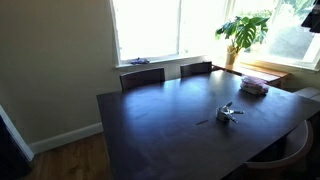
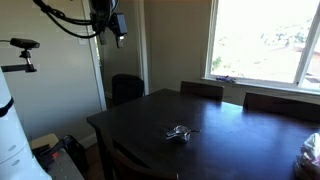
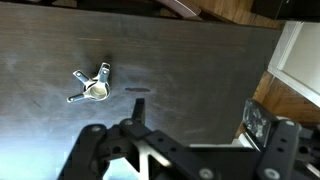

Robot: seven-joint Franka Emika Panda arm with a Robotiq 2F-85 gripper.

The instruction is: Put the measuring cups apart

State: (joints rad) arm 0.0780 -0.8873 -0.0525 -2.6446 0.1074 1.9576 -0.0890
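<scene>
at table centre: the measuring cups point(image 3: 92, 86) are found bunched in one small cluster, bowls touching or nested, flat handles fanned outward. the exact count cannot be told.
cups, position: the cluster is seen in both exterior views on the open middle of the table point(image 1: 160, 125), well apart from every edge.
gripper: the gripper point(image 3: 185, 150) is held high above the table and well apart from the cups. the jaws are spread wide and nothing is held between them.
work done: none is judged done, since no cup is seen lying apart from the others.
work left: the whole task is judged outstanding. the cluster must be approached, one cup gripped, and each cup set down clear of the rest.
surface: a dark, smooth tabletop with a dull sheen is noted. a pinkish bulky object point(image 1: 254, 85) is noted near the far corner, well away from the cups.
seating: two dark chairs point(image 1: 142, 77) are tucked in along the window side.
room: a large bright window point(image 1: 150, 25), a potted plant point(image 1: 245, 30) on the sill side, pale walls and a wooden floor point(image 1: 70, 155) are recorded.
equipment: a camera on a stand point(image 2: 24, 45) is noted beside the table.
</scene>
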